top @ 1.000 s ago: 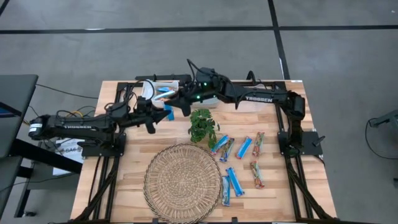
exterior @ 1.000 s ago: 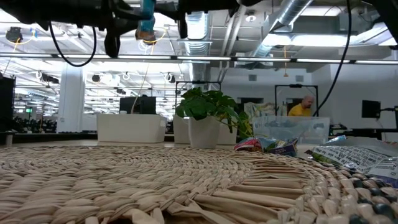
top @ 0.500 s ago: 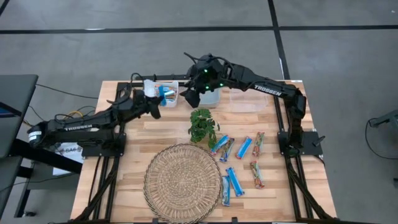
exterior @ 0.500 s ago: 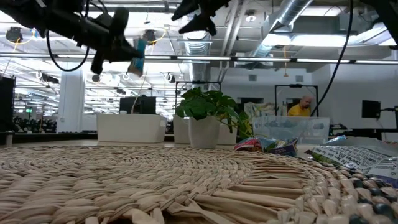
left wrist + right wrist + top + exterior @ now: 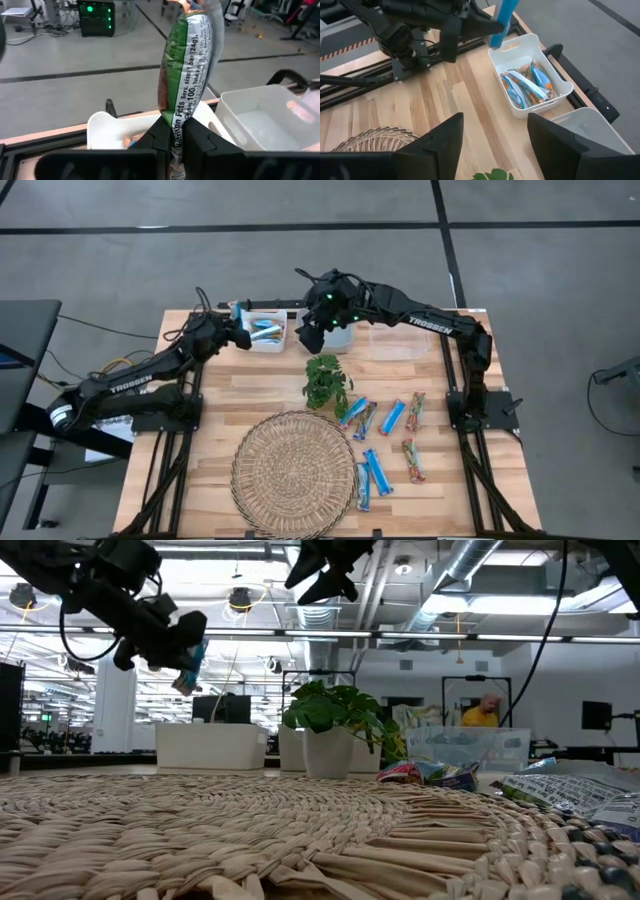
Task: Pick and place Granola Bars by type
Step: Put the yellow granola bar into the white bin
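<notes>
Now | left gripper [image 5: 176,142] clamps a granola bar [image 5: 187,75] beside white bin [image 5: 266,332] | right gripper [image 5: 492,137] spread, empty | plant [image 5: 325,380] and woven mat [image 5: 290,470] nearby

High view: overhead, straight down on whole counter [image 5: 250,395]. Low view: counter-level, close behind woven mat [image 5: 250,840], facing room. Wrist views: both look onto white bin [image 5: 532,75] at far edge.

Your left gripper [image 5: 240,335] hangs raised at the end of an outstretched arm, jaws clamped tight. Your right gripper [image 5: 308,338] sits just across from it, arm bent at the elbow, jaws spread wide with nothing between them.
</notes>
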Motion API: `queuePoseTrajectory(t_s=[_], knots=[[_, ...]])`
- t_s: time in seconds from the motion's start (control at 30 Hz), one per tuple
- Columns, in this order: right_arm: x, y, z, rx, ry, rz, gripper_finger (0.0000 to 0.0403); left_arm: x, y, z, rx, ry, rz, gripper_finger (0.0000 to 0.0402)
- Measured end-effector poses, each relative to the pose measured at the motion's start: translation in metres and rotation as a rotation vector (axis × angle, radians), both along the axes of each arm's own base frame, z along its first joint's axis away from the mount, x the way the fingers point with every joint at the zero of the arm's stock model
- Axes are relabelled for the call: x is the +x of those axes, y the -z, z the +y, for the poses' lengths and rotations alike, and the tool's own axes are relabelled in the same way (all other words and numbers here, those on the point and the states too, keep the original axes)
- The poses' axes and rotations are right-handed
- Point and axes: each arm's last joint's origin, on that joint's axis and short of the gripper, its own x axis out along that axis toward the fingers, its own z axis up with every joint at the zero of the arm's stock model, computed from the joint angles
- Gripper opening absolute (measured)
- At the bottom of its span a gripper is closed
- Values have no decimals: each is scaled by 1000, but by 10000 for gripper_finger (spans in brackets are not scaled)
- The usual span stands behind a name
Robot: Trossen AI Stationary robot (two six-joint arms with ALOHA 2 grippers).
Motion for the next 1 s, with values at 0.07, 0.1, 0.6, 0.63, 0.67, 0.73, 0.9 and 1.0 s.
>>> queuePoseTrajectory(t_s=[0.07,0.1,0.6,0.63,0.67,0.73,0.9,1.0], knots=[[0,0,0,0,0,0,208,2,5,4,-17,5,26,12],[0,0,0,-1,1,0,207,3,7,5,-24,4,43,11],[0,0,0,-1,1,0,205,22,37,26,-95,50,255,22],[0,0,0,0,1,0,204,24,34,28,-87,52,250,22],[0,0,0,0,0,0,203,25,32,30,-80,58,247,22],[0,0,0,1,-1,0,202,25,26,33,-69,78,241,27],[0,0,0,2,-2,1,200,25,17,39,-70,106,236,70],[0,0,0,2,-3,1,201,23,16,41,-84,101,244,104]])
